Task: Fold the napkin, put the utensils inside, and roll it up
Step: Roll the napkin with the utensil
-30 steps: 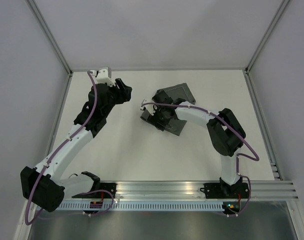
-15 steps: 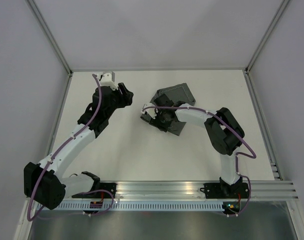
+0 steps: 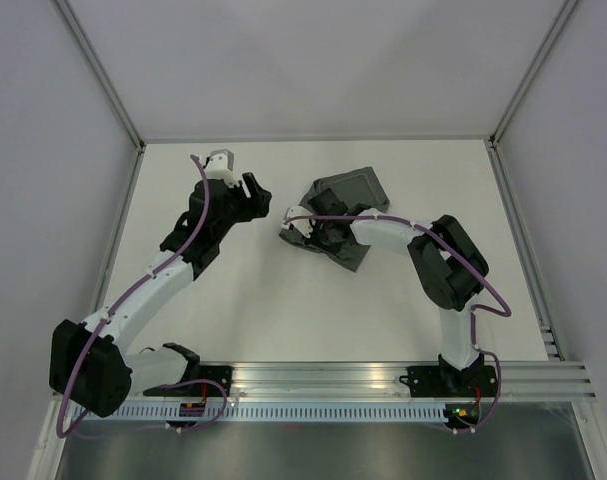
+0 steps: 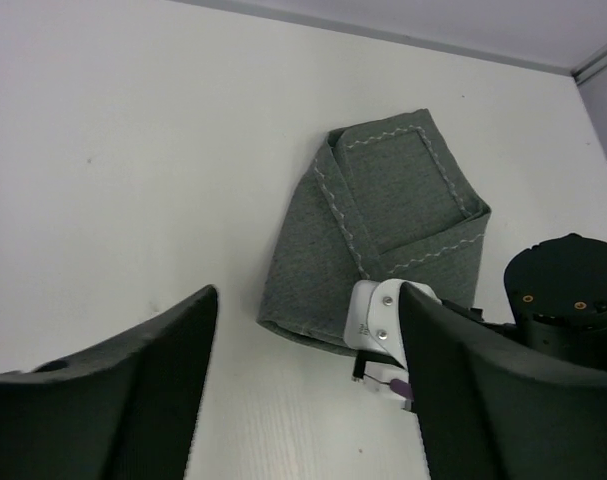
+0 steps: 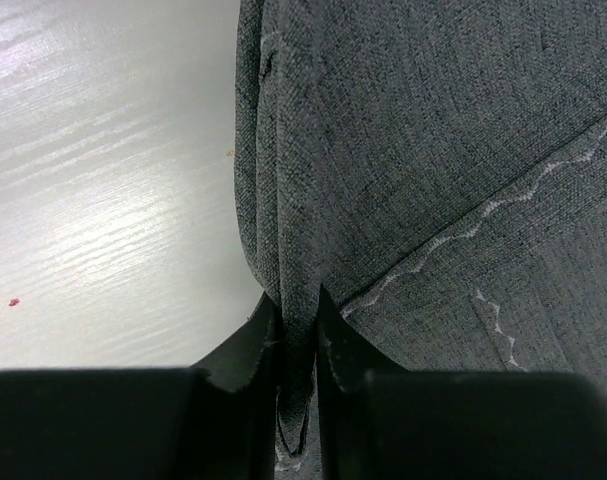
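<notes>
Napkin (image 4: 383,230): dk grey fabric, folded bundle, pale hem stitching.

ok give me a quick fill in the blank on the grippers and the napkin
1. The right gripper is ___ on a fold of the napkin.
2. The left gripper is ___ and holds nothing.
3. The napkin lies ___, not spread out flat.

Missing words: shut; open; folded
</notes>
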Robot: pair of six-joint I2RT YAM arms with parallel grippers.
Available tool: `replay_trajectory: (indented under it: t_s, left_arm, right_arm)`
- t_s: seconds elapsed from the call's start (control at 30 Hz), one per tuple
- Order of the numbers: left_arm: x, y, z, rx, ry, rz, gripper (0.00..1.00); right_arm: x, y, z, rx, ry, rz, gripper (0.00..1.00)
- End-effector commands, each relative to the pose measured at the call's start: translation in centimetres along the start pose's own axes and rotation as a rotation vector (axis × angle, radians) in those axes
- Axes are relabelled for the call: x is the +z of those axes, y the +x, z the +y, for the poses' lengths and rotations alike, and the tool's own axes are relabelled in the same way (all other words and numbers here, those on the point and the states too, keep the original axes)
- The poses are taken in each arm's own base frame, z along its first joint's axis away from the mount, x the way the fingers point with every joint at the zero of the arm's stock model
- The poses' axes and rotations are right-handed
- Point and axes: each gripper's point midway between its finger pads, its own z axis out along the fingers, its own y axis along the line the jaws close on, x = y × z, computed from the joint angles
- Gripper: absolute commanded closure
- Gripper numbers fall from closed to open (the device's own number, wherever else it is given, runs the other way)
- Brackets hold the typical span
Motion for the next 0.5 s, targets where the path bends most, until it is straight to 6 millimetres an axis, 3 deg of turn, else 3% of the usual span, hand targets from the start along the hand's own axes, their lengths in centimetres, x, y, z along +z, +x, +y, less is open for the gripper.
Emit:
replay_trajectory:
  t_s: [0.0, 0.03, 0.07, 0.33, 0.47]
  left_arm:
    - [-0.5, -1.2, -0.7, 0.002, 0.039, -0.052, 0.17]
    - [-0.6, -0.8, -0.7, 0.013, 0.041, -0.047, 0.12]
    - [-0.9, -1.1, -1.0, 0.018, 0.049, -0.062, 0.13]
    - [-2.7, 0.2, -2.4, 0.142, 0.049, -0.113, 0.34]
    - [-3.8, 1.0, -2.9, 0.178, 0.083, -0.138, 0.37]
  right_arm:
    - [1.7, 5.6, 2.7, -0.019, -0.097, 0.166, 0.87]
    - [1.7, 5.5, 3.1, -0.017, -0.126, 0.154, 0.88]
    - [1.4, 5.7, 3.4, -0.015, -0.147, 0.158, 0.89]
    - [-0.2, 7.3, 4.7, -0.013, -0.342, 0.136, 0.93]
    - [-1.3, 8.8, 5.7, -0.011, -0.437, 0.162, 0.94]
